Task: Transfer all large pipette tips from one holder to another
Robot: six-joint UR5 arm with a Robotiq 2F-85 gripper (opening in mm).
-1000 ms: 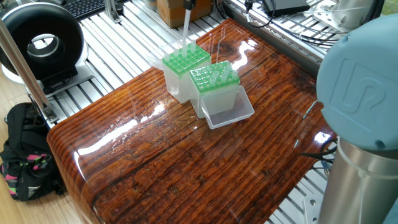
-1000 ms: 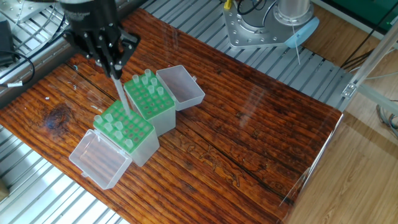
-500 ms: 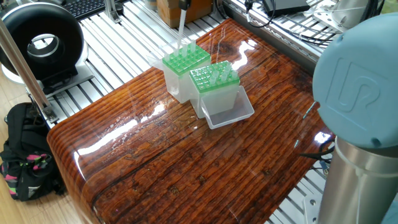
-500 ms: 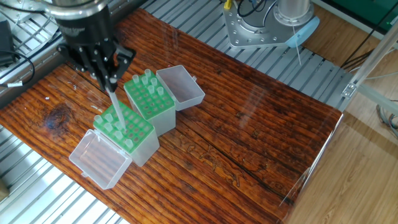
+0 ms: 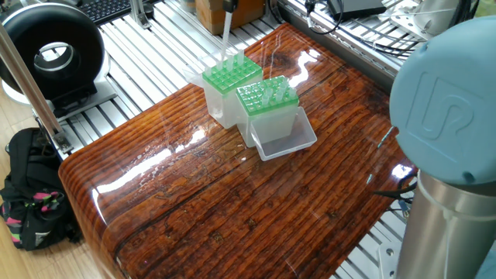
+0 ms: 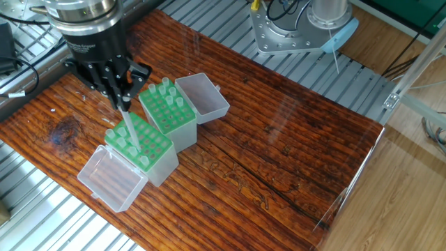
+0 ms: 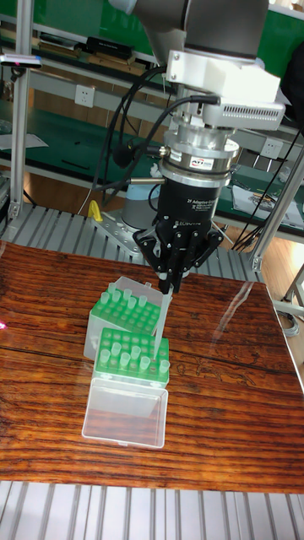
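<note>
Two green-topped holders stand side by side on the wooden table. One holder (image 6: pixel 169 115) (image 5: pixel 267 96) (image 7: pixel 127 310) carries several large pipette tips (image 6: pixel 166 88). The other holder (image 6: pixel 141 146) (image 5: pixel 231 75) (image 7: pixel 133 354) also holds several tips (image 6: pixel 117 137). My gripper (image 6: pixel 120 97) (image 7: pixel 171 277) hangs over this second holder, shut on one translucent tip (image 6: pixel 129 125) (image 5: pixel 226 39) (image 7: pixel 163 319) that points down. Its point reaches the holder's green top; I cannot tell whether it sits in a hole. In the one fixed view the gripper is almost cut off at the top edge.
Each holder has a clear lid folded open: one lid (image 6: pixel 203 97) (image 5: pixel 284 139), the other lid (image 6: pixel 111 178) (image 7: pixel 127 409). Aluminium rails surround the wooden top. The arm's base (image 6: pixel 306 31) stands at the far side.
The gripper has moved sideways with the tip, from near the gap between the holders to above the second holder, and sits slightly lower.
</note>
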